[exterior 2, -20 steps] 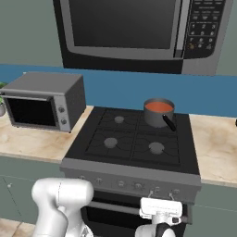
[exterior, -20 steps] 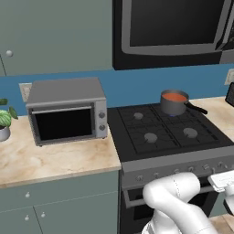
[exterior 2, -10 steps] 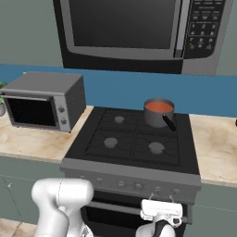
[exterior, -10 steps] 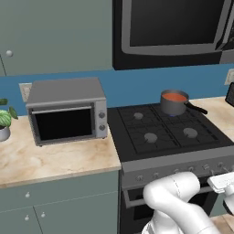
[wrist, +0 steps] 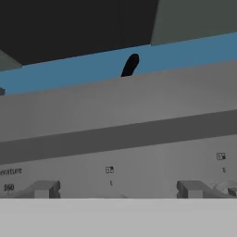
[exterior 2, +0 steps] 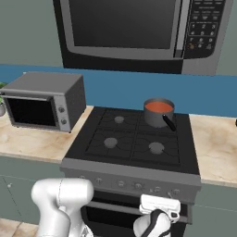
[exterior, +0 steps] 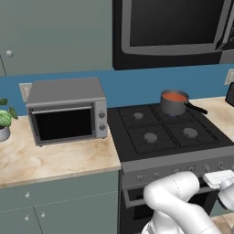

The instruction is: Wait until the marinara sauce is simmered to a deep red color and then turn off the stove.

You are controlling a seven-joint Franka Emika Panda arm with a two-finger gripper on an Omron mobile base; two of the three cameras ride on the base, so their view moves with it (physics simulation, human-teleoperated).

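A simulated kitchen with a blue backsplash, grey-green cabinets and a pale stone counter (exterior: 55, 160) fills my two base views. The stove (exterior: 169, 137), a black gas cooktop with four round burners over a grey front panel, sits between two stretches of counter; I also see it in the right base view (exterior 2: 134, 143). A black microwave (exterior 2: 139, 32) hangs on the wall above it. A silver toaster oven (exterior: 66, 112) stands on the counter just to the left of the stove, and a small potted plant (exterior: 3, 123) sits at the far left edge of that counter.

The saucepan (exterior: 173, 104), dark grey with a black handle pointing right, rests on the rear right burner. The marinara sauce (exterior: 174, 97) shows as a round orange-red disc inside its rim; in the right base view the same sauce (exterior 2: 159, 107) reads as orange-red rather than deep red, with the pan's handle pointing toward the camera.

A row of small knobs (exterior 2: 139, 186) runs along the grey front panel. My arm (exterior: 183, 205) curls low in front of the oven door, and the white hand with the gripper (exterior 2: 159, 208) sits just below the panel, right of its middle.

In the hand view the camera looks closely at the grey panel: my two gripper fingers jut out near the lower edge, with small printed marks above them, and the black pan handle (wrist: 130, 65) shows against the blue wall beyond. The fingertips are in view, so I can tell that the jaws are spread.
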